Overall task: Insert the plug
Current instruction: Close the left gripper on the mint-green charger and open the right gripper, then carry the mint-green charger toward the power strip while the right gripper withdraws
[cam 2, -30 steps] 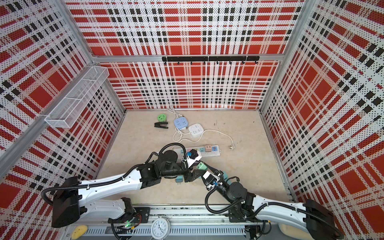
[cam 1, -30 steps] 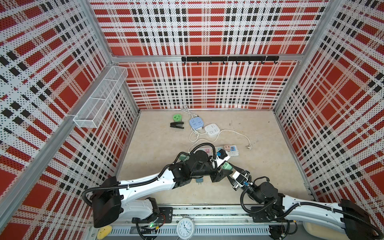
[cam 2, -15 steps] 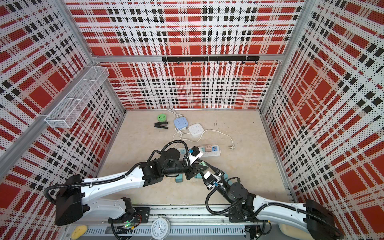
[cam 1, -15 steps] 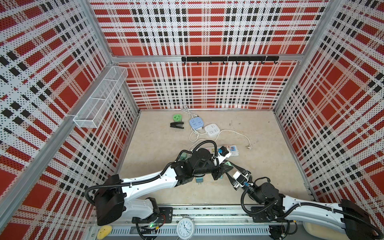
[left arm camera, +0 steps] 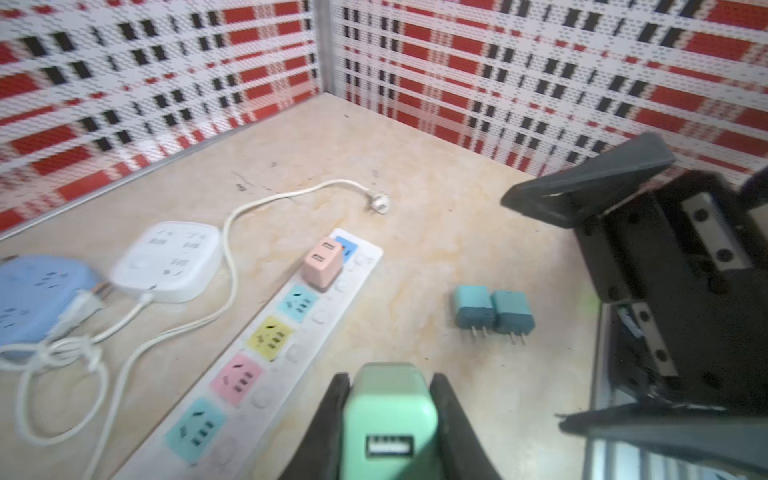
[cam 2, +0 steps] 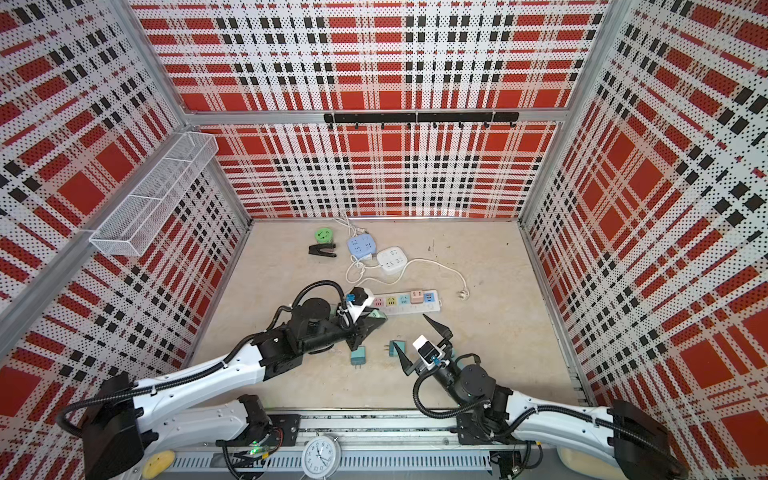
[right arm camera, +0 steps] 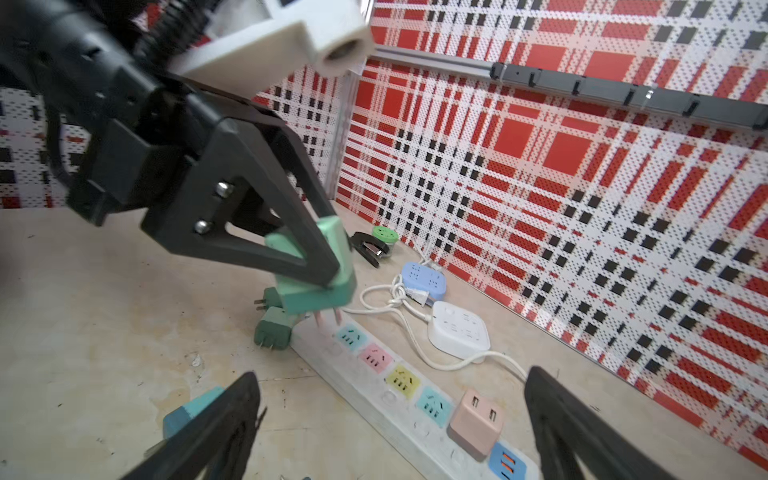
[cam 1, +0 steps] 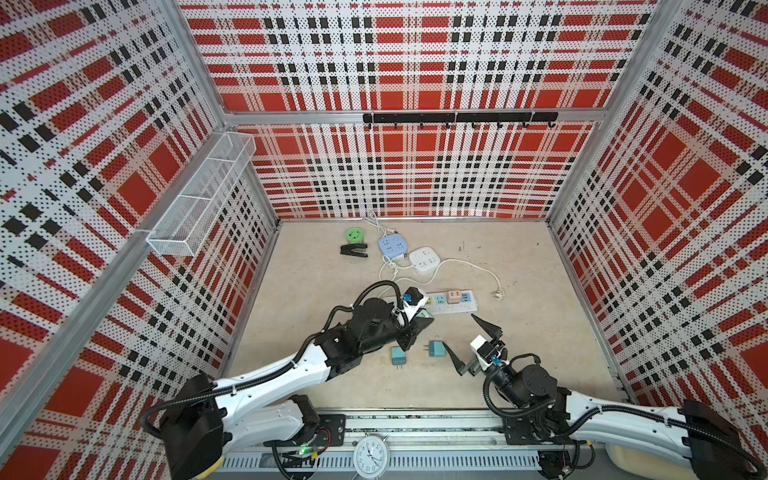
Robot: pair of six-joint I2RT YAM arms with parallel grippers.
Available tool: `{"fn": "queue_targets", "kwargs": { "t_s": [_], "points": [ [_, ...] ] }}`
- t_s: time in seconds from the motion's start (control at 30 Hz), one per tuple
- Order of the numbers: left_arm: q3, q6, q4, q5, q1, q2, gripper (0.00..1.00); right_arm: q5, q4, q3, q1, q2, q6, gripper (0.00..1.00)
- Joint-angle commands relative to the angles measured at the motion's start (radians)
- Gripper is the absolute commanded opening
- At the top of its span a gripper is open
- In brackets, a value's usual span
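Left gripper (left arm camera: 388,380) gripped green plug (right arm camera: 316,291) over left end of power strip (cam 1: 461,308), right gripper (cam 1: 458,330) gaped empty, two teal plugs (cam 1: 436,348) lay between arms, pink adapter (cam 1: 453,296) occupied a right socket.

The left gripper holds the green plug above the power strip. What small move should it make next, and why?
Probably shift the green plug slightly along the power strip until its prongs stand over the end teal socket. The left gripper is shut on it, prongs pointing down above the strip, seemingly beside that socket's slots. The right gripper is open, clear of it.
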Motion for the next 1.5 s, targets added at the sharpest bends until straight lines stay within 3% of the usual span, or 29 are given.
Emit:
{"fn": "queue_targets", "kwargs": {
  "t_s": [0.0,0.23,0.43,0.57,0.63,0.83,1.07,1.27,1.47],
  "points": [
    [-0.046,0.018,0.1,-0.134,0.003,-0.061,0.0,0.161,-0.033,0.039,-0.044,-0.002,0.065,1.0],
    [-0.091,0.135,0.147,-0.175,0.003,-0.063,0.0,0.156,-0.219,0.057,-0.249,-0.063,0.252,1.0],
    [-0.128,0.297,0.163,-0.163,-0.002,-0.058,0.0,0.325,-0.368,0.082,-0.258,-0.172,0.286,1.0],
    [-0.152,0.373,0.169,-0.29,-0.004,-0.066,0.0,0.47,-0.358,0.048,-0.258,-0.24,0.313,1.0],
    [-0.172,0.39,0.184,-0.312,0.02,-0.075,0.0,0.487,-0.317,0.009,-0.259,-0.275,0.312,1.0],
    [-0.187,0.427,0.204,-0.073,0.133,-0.054,0.0,0.406,-0.402,0.003,-0.341,-0.32,0.398,1.0],
    [-0.004,0.46,0.14,0.109,0.21,0.187,0.0,0.156,-0.521,0.086,-0.51,-0.166,0.533,1.0],
    [0.167,0.519,0.096,0.187,0.211,0.399,0.0,0.103,-0.512,0.152,-0.521,0.001,0.536,1.0],
    [0.36,0.626,-0.074,0.266,0.211,0.546,0.0,0.085,-0.519,0.155,-0.522,-0.004,0.532,1.0]
  ]
}}
